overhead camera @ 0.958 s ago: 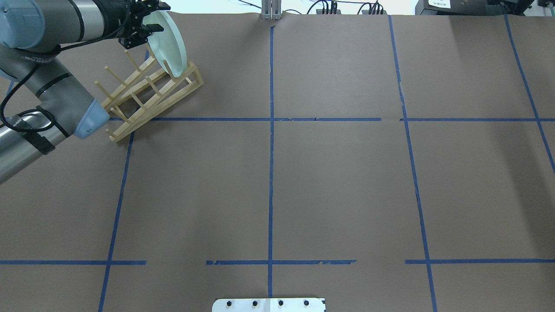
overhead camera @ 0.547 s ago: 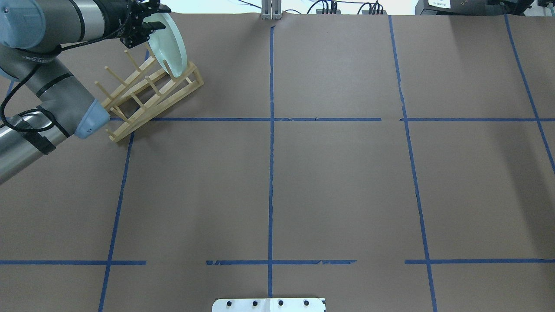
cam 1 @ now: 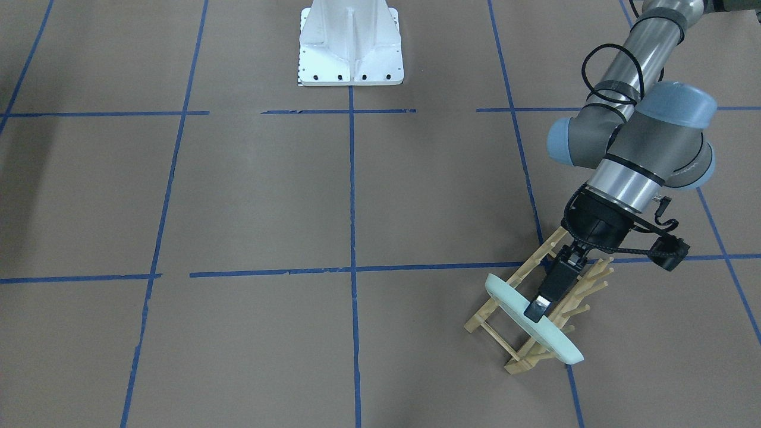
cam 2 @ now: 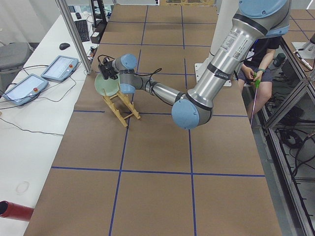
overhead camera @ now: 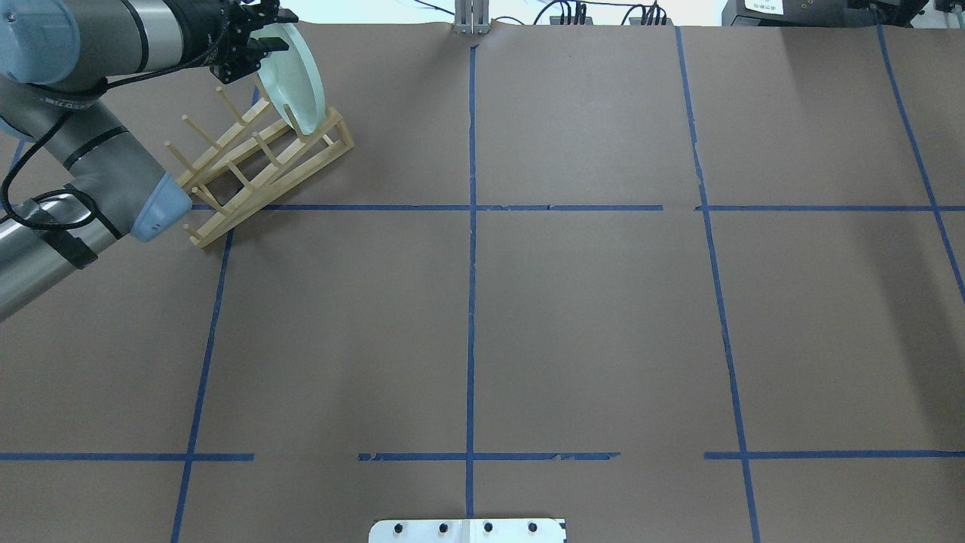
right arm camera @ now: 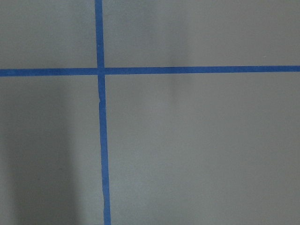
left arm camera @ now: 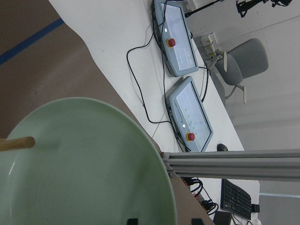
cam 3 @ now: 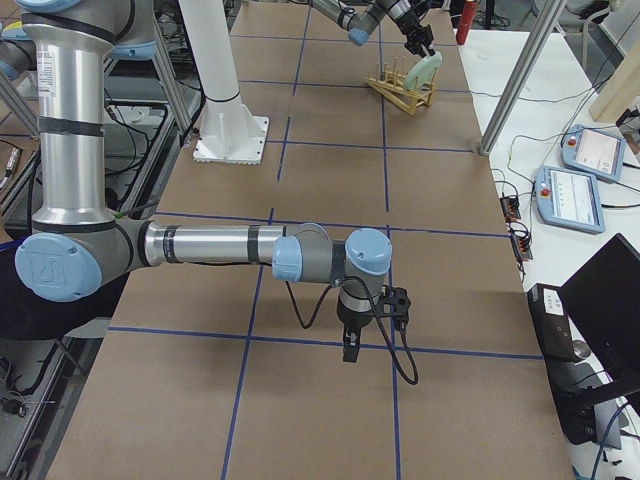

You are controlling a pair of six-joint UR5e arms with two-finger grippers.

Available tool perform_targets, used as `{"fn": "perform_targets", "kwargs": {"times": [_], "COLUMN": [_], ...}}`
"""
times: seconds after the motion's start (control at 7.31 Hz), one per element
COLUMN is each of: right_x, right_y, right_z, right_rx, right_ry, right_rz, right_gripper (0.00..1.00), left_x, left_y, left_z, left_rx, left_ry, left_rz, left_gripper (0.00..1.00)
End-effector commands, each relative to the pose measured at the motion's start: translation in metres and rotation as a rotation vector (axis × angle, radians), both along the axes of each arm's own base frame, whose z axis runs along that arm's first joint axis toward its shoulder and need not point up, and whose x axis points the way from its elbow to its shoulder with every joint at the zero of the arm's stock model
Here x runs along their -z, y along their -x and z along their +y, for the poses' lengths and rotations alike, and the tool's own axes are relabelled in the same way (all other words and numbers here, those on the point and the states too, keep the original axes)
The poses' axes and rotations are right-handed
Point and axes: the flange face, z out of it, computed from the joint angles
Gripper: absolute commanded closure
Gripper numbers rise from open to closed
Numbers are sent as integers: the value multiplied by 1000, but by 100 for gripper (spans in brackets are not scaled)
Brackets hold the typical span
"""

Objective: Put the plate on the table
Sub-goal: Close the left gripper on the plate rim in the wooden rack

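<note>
The pale mint-green plate stands on edge in the far end slot of the wooden peg rack, at the far left of the brown table. My left gripper straddles the plate's top rim, one finger on each face, and is still part open, closing on it. In the front-facing view one black finger lies across the plate. The left wrist view shows the plate filling the lower left. My right gripper hangs low over bare table, far from the rack; I cannot tell whether it is open or shut.
The white robot base stands at the table's near middle edge. Two teach pendants and cables lie on the white bench beyond the rack. An aluminium post rises at the table's far edge near the plate.
The left gripper's fingers have drawn in partway towards the plate's top rim. The plate and the rack have not moved.
</note>
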Motion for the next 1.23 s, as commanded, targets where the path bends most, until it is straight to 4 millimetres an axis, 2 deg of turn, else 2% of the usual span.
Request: {"fn": "perform_targets", "kwargs": {"times": [0.0, 0.27, 0.55, 0.68, 0.96, 1.09], "right_x": [0, 0, 0, 0, 0, 0], "right_y": [0, 0, 0, 0, 0, 0], "right_z": [0, 0, 0, 0, 0, 0], "right_rx": [-2, -2, -2, -1, -1, -2], "right_ry": [1, 1, 1, 2, 0, 1], "right_rz": [0, 0, 0, 0, 0, 0], "right_gripper": [0, 0, 0, 0, 0, 0], "left_x": [5, 5, 6, 7, 11, 20], "left_y": [-4, -7, -6, -4, 4, 13], "left_z": [-5, -7, -7, -7, -9, -7], "left_rx": [-1, -3, -3, -7, 0, 8], "left_ry": [0, 3, 2, -13, -43, -59], "left_rz": [-1, -3, -2, -7, -21, -10], "left_gripper": [52, 56, 91, 100, 100, 100]}}
